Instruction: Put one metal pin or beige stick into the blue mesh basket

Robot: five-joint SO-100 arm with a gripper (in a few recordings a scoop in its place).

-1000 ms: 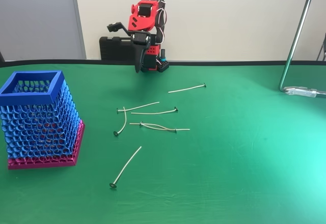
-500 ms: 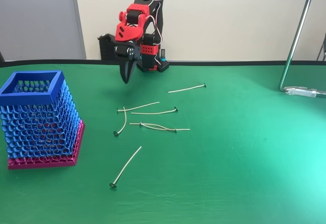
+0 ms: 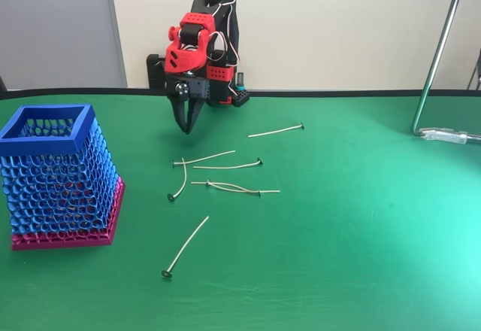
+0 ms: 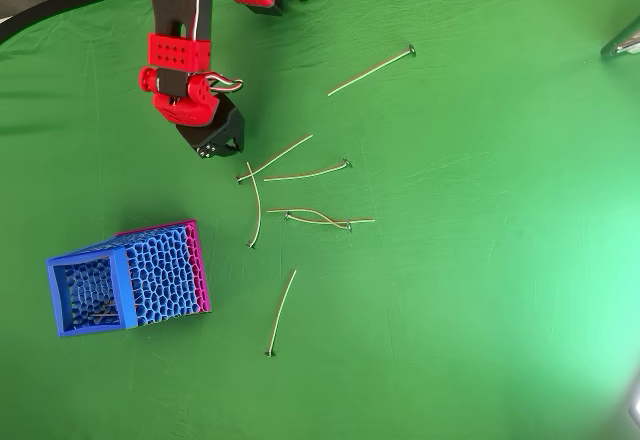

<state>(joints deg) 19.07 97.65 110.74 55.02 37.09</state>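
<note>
Overhead view first: we see the red and black arm reaching out from its base at the top edge, the gripper (image 4: 212, 142) hanging over the green table (image 4: 480, 260) just up and left of the cluster of pins. From the fixed view the gripper (image 3: 186, 126) points straight down, its two dark fingers closed together with nothing between them, and the tips are above the cloth, not touching it.

We count several thin beige pins lying flat. One long pin (image 4: 281, 311) lies alone nearest the basket side, bottom of the group; in the fixed view it is the pin (image 3: 185, 247) closest to the camera, with its dark head at the lower end. Another single pin (image 4: 371, 68) lies apart toward the upper right. Between them sit a strongly curved pin (image 4: 257, 216), two pins with their heads at opposite ends and a crossed pair (image 4: 320, 219).

Well to the left stands the blue mesh basket (image 4: 160, 278), upright on its magenta base; in the fixed view the basket (image 3: 58, 177) is at the left edge, apart from every pin. We can make out something thin lying inside it from above, but cannot tell what. A metal stand pole (image 3: 440, 53) rises at the right.
</note>
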